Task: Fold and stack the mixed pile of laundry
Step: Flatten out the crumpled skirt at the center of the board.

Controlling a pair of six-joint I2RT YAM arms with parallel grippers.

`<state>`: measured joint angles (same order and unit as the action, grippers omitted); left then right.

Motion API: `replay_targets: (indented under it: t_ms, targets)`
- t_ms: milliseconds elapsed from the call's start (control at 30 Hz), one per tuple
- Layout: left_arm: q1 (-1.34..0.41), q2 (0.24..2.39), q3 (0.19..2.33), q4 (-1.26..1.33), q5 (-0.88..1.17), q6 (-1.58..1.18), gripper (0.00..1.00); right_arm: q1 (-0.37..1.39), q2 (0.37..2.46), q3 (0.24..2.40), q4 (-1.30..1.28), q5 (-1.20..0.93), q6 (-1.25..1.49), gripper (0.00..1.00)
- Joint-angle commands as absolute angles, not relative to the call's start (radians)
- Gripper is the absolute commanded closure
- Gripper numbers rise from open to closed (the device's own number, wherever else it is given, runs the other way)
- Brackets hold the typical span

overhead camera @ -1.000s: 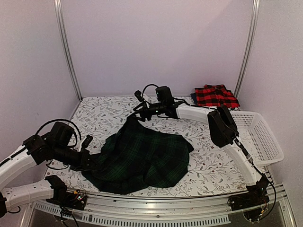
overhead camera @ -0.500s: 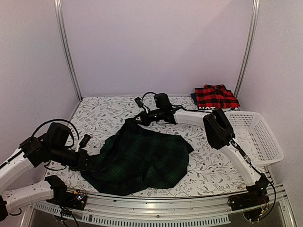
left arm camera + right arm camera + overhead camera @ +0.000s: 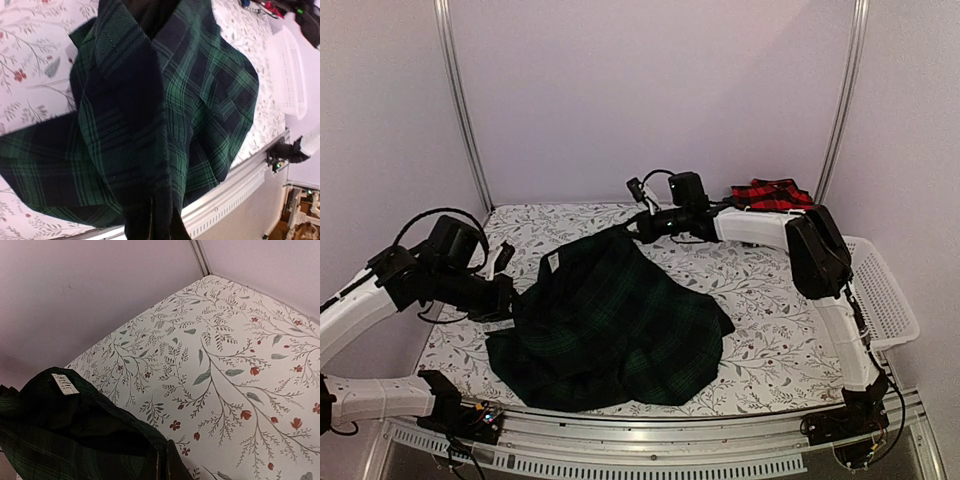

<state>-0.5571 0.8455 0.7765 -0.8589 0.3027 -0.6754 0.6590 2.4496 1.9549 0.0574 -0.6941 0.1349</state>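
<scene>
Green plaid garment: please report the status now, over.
Left gripper shut on green plaid garment, left edge. Right gripper shut on its far corner. Red checked shirt and white basket at right, apart from it.

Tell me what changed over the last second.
The right gripper closed on the far corner of the plaid garment and raised it back and rightward, drawing the cloth up. The left gripper kept its grip on the left edge and rose. The red checked shirt and basket stayed put.

White arms [image 3: 348,325], black joints [image 3: 817,255], looped cables [image 3: 418,216]
</scene>
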Motion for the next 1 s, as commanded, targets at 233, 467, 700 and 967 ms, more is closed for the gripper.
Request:
replay_targets:
  t_ms: [233, 467, 700, 967]
  targets:
    - [-0.270, 1.324, 1.537, -0.796, 0.003, -0.432, 1.00, 0.489, 1.936, 1.907, 0.012, -0.364, 0.157, 1.00]
    - [-0.207, 1.378, 1.659, -0.704, 0.254, -0.244, 1.00, 0.477, 1.753, 1.863, -0.074, -0.238, 0.087, 1.00]
    - [-0.224, 1.151, 1.547, -0.558, 0.574, -0.218, 1.00, 0.509, 1.513, 1.771, -0.126, -0.279, 0.120, 1.00]
    - [-0.231, 1.096, 1.552, -0.550, 0.766, -0.351, 1.00, 0.604, 1.391, 1.863, -0.354, -0.299, 0.232, 1.00]
